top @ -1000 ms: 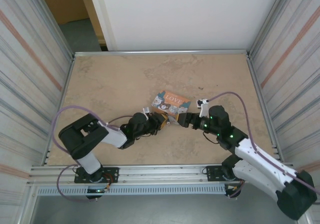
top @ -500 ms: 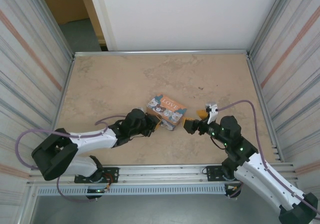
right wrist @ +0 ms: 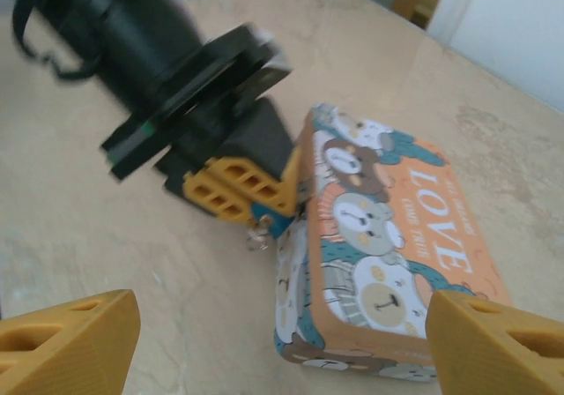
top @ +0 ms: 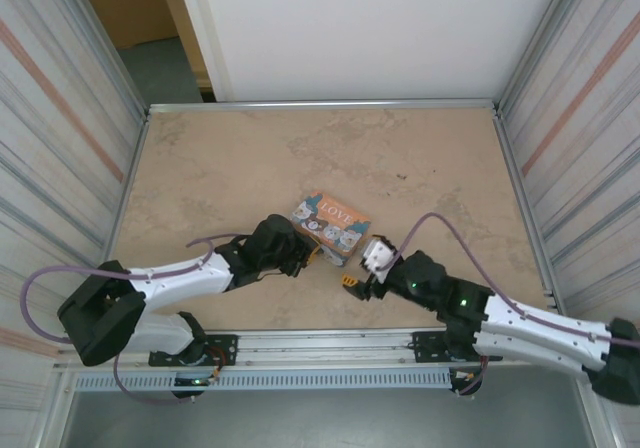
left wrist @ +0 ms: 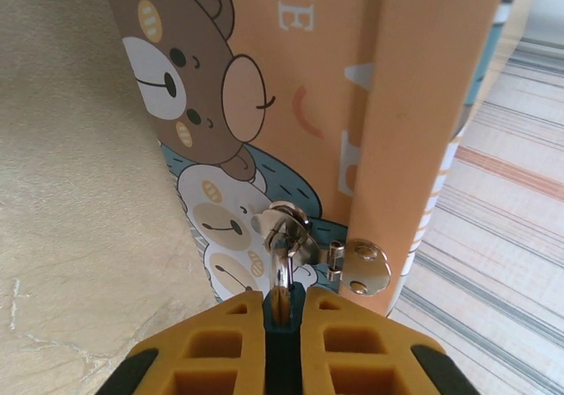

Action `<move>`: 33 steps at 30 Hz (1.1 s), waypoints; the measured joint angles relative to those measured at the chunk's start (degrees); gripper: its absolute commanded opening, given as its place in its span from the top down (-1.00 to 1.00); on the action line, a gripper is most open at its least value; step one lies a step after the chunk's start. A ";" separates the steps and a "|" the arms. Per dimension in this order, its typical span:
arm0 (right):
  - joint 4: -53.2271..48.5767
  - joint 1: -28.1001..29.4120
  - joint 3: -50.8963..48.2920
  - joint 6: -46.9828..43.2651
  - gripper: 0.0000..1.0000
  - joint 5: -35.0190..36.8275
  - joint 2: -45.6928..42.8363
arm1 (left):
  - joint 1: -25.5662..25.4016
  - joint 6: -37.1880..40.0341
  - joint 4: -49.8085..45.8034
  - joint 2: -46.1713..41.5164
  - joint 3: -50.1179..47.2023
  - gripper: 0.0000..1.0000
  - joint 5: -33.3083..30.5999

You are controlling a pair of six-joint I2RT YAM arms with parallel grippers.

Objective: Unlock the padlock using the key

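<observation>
The padlock point(left wrist: 282, 329) has a blue body pinched between the yellow fingers of my left gripper point(left wrist: 283, 311), which is shut on it. Its silvery shackle point(left wrist: 284, 252) passes through the hasp of the LOVE box point(left wrist: 308, 86). In the right wrist view the padlock point(right wrist: 278, 221) shows at the middle of the box's left side. A small blurred silvery piece, apparently the key point(right wrist: 258, 235), sticks out of it. My right gripper point(right wrist: 282, 329) is open wide and empty, a short way in front of the padlock. From above, the left gripper point(top: 312, 255) is at the box point(top: 332, 223) and the right gripper point(top: 352, 281) is just in front of it.
The box lies mid-table on the beige table top point(top: 230, 168). Metal rails point(top: 320, 104) edge the table, with striped walls on both sides. The left arm's cable point(top: 60, 273) loops at the front left.
My right gripper has swung from the box's right side toward the near edge and left, now in front of the padlock. The left gripper keeps its grip; the box shifted slightly left.
</observation>
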 measured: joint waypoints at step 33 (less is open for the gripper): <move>19.39 5.88 6.36 -18.67 0.39 13.90 35.67 | 0.00 -1.38 0.74 1.33 0.28 1.00 2.54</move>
